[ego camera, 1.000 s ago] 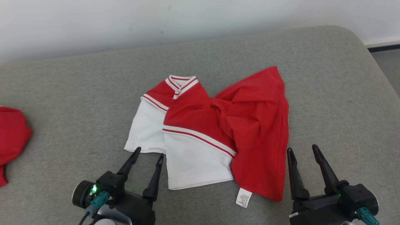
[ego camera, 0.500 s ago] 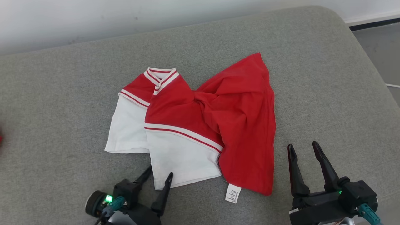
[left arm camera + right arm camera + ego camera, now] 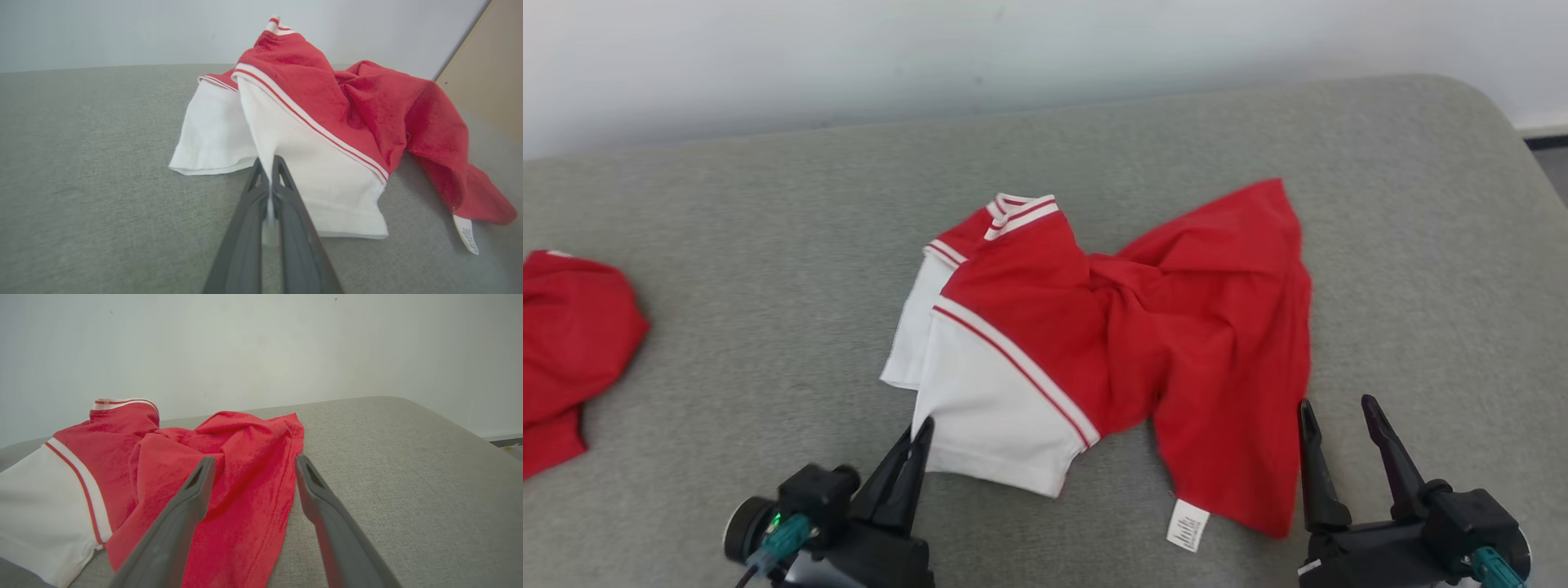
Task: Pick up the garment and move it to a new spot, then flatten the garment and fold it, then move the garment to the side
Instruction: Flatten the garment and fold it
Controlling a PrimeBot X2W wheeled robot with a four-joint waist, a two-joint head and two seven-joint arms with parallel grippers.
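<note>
Count: 2 garments: red-and-white shirt (image 3: 1094,327) at frame centre, plain red garment (image 3: 572,327) at left edge. 2 grippers: left gripper (image 3: 920,425) lower left, right gripper (image 3: 1337,402) lower right, 2 dark fingers (image 3: 1316,469) each. 1 white care label (image 3: 1188,524) on the shirt, bottom right of centre. 1 grey padded surface (image 3: 768,245).

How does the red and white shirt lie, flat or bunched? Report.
Bunched, not flat: the red and white shirt is twisted at its middle, and the left gripper is shut on its white corner.
</note>
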